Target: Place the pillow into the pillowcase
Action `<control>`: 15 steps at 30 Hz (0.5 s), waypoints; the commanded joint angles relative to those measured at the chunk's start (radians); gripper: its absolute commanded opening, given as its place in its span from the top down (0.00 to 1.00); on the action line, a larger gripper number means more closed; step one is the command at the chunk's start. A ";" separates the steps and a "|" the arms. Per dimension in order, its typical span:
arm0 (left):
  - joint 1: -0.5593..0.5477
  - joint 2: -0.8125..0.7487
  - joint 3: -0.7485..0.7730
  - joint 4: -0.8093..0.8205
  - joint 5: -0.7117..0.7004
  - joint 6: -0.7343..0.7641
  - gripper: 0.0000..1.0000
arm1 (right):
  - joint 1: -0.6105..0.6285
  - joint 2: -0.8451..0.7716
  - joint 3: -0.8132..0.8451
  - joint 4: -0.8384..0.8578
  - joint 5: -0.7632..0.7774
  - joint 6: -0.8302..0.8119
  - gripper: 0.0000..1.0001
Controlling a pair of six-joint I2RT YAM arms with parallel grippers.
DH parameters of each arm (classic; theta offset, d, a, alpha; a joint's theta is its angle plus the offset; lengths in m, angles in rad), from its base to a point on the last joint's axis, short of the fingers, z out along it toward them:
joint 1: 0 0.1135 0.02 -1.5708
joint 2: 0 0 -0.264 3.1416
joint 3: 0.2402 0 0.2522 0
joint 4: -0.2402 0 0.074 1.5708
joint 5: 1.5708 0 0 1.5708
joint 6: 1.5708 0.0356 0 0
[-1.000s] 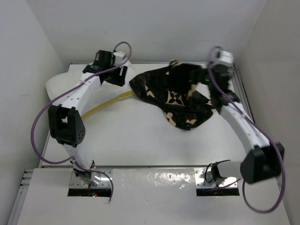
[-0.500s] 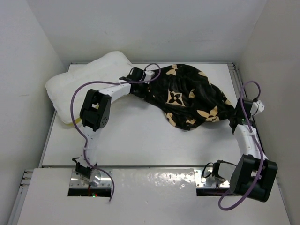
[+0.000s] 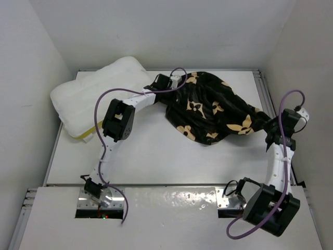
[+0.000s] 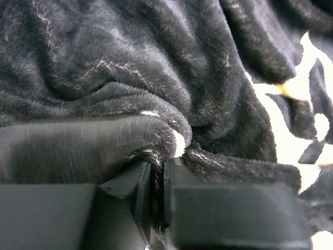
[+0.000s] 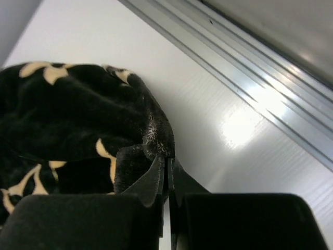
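1. The left arm is reaching from its base at the near left, bending at the elbow over the tabletop [image 3: 156, 156] and stretching its forearm toward the far side.
2. The left hand [image 3: 167, 82] is lying at the far-left edge of the pillowcase [image 3: 213, 112]. In the left wrist view the left hand [image 4: 157, 174] is pinching a fold of the black fabric [image 4: 156, 78] between nearly closed fingers.
3. The right arm is rising from its base along the right side of the tabletop, with its wrist turning inward to the left.
4. The right hand [image 3: 270, 126] is clamping the pillowcase's right corner. In the right wrist view its fingers are pressing together on the fabric edge [image 5: 156, 136].
5. The pillowcase is lying bunched across the far middle of the tabletop, drawn out between the two hands.
6. The pillow [image 3: 99, 94] is lying outside the pillowcase in the far-left corner, just beside the left hand, with its yellow band [image 3: 86, 134] facing the near side.
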 commanded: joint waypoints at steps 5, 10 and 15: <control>0.178 -0.174 0.150 -0.209 0.003 0.189 1.00 | -0.084 -0.007 0.148 -0.018 0.002 -0.035 1.00; 0.348 -0.368 0.250 -0.300 -0.190 0.368 1.00 | -0.109 0.041 0.202 -0.068 0.068 -0.015 1.00; 0.385 -0.496 0.147 -0.361 -0.287 0.560 1.00 | -0.124 0.065 0.199 -0.064 0.024 0.020 1.00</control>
